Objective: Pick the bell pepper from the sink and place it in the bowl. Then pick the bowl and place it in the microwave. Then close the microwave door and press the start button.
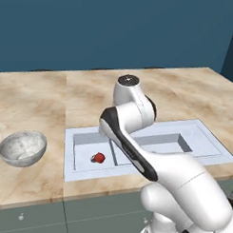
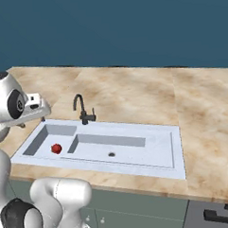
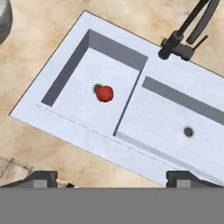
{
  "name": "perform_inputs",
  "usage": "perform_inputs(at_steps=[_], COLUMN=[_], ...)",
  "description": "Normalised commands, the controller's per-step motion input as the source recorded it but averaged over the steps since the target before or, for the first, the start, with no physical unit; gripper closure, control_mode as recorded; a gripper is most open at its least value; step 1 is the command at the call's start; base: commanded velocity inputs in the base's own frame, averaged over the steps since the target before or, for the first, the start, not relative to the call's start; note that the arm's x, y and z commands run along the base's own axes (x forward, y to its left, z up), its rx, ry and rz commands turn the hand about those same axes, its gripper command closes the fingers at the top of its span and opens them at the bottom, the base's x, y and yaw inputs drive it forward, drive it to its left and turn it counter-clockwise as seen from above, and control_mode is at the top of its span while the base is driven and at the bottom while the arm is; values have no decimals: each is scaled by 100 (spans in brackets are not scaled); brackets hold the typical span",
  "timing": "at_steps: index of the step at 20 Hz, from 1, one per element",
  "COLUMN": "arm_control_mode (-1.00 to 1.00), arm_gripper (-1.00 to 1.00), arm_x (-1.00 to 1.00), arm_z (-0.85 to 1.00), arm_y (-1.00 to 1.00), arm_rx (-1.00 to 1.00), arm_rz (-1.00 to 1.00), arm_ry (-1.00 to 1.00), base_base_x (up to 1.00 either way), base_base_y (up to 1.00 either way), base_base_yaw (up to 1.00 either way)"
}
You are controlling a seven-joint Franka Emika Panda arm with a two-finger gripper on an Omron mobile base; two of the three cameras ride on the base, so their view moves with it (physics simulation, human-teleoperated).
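Marble-patterned tan countertop [image 1: 38,96] is running across the kitchen under a dark blue wall [image 1: 116,28], with grey-green cabinet fronts [image 1: 48,216] sitting below its front edge. Going left to right in the left base view, the bowl [image 1: 22,148] is standing upright on the counter, well apart from the sink [image 1: 210,143] and to the left of it. Next, the sink is lying sunk into the counter, and the bell pepper [image 1: 100,158] is resting on the floor of its left basin, near that basin's middle. The white arm [image 1: 136,138] is rising over the middle of the sink and covering part of the right basin.

From the right base view, the pepper [image 2: 56,148] is sitting in the left basin, the dark faucet [image 2: 82,109] is standing at the back rim of the sink [image 2: 160,146], and a round drain [image 2: 111,154] is showing in the right basin.

Looking down from the hand view, the gripper [image 3: 111,177] is hanging above the near rim of the sink [image 3: 131,153] with its fingertips [image 3: 41,178] standing wide apart and holding nothing. The pepper [image 3: 104,92] is lying well away from them in the middle of the left basin, and the faucet [image 3: 183,39] is reaching in at the upper right.
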Motion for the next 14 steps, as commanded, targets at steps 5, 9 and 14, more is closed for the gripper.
perform_inputs(at_steps=[5,9,14], arm_control_mode=[-100,-100,-100], arm_gripper=[-100,-100,-100], arm_x=[15,31,39], arm_z=[-82,-55,-39], arm_y=[18,3,9], arm_rx=[5,-2,-7], arm_rz=[0,0,0], arm_ry=[13,2,0], base_base_x=[0,0,0], base_base_y=[0,0,0], base_base_yaw=[0,0,0])
